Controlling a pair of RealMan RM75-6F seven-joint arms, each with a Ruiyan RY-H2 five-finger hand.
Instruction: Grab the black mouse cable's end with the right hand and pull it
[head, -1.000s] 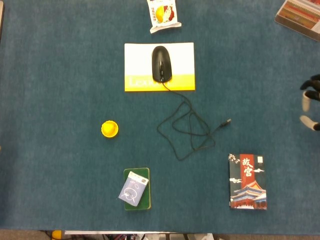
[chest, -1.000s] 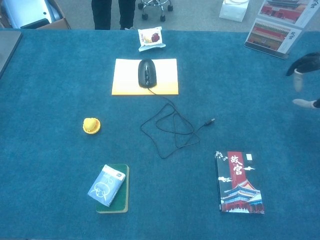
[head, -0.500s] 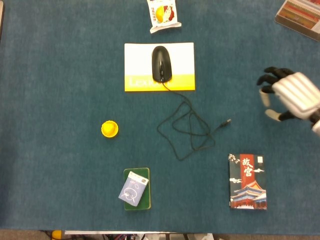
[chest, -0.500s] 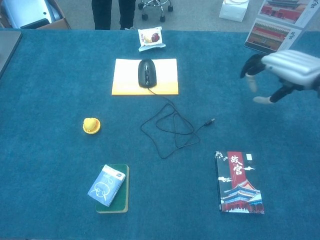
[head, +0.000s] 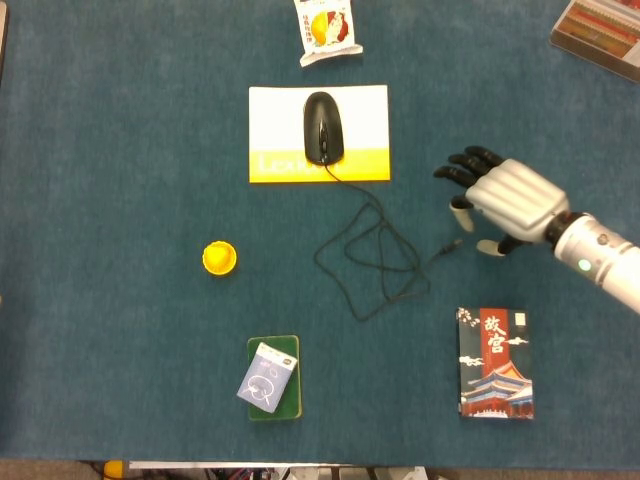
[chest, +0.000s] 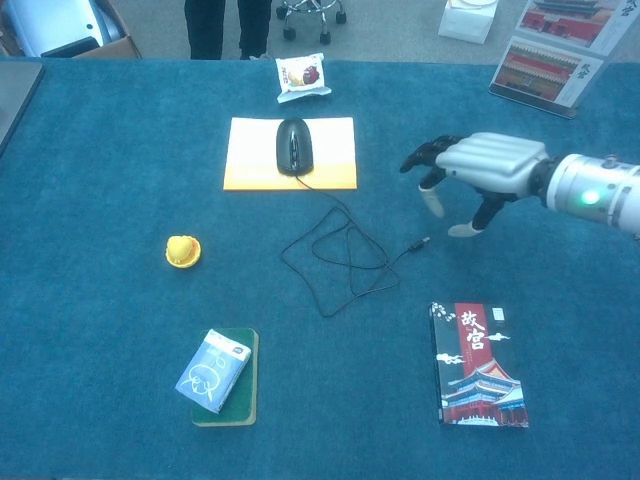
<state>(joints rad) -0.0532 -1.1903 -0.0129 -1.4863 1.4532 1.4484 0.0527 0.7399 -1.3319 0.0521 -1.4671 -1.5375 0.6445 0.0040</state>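
A black mouse (head: 322, 127) (chest: 293, 145) sits on a white and yellow pad (head: 275, 125) (chest: 250, 150). Its black cable (head: 370, 250) (chest: 340, 255) runs down from the mouse in loose loops. The cable's plug end (head: 452, 244) (chest: 420, 242) lies on the blue cloth right of the loops. My right hand (head: 505, 198) (chest: 480, 165) hovers just above and right of that plug, fingers spread and empty. It does not touch the cable. My left hand appears in neither view.
A picture booklet (head: 495, 363) (chest: 478, 364) lies below the plug. A yellow cap (head: 219, 258) (chest: 182, 250), a green pad with a card (head: 271, 378) (chest: 222, 376), a snack packet (head: 326, 28) (chest: 303, 75) and boxes (head: 600, 30) (chest: 545, 65) at far right also lie around.
My right hand has come in from the right edge, moving left and down until it is just beside the cable's plug end. The cable and mouse have not moved.
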